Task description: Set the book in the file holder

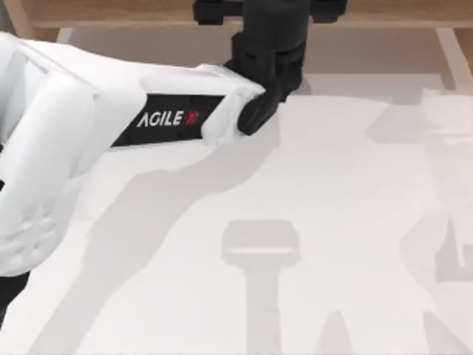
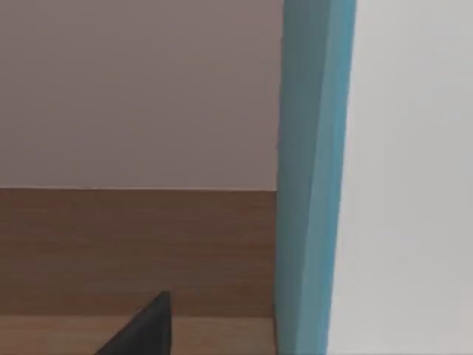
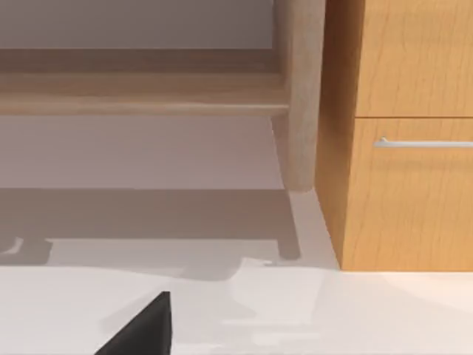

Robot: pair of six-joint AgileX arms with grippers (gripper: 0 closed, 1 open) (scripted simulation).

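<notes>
My left arm reaches across to the table's far middle, where its black gripper [image 1: 270, 55] hangs by the back edge. In the left wrist view the book [image 2: 314, 177] stands upright very close. It shows a pale blue edge with a white cover beside it. One dark fingertip [image 2: 144, 329] stands well apart from the book, so the left gripper is open. Behind the book is a brown wooden wall [image 2: 133, 251] with grey above; I cannot tell whether this is the file holder. My right gripper [image 3: 229, 344] is open and holds nothing, with one fingertip [image 3: 144, 329] showing.
A long wooden shelf board [image 1: 111, 13] runs along the table's back edge, and one of its pale supports [image 3: 299, 96] stands on the table. A wooden cabinet [image 3: 406, 133] with a drawer handle stands beside that support. Arm shadows lie across the white tabletop [image 1: 295, 185].
</notes>
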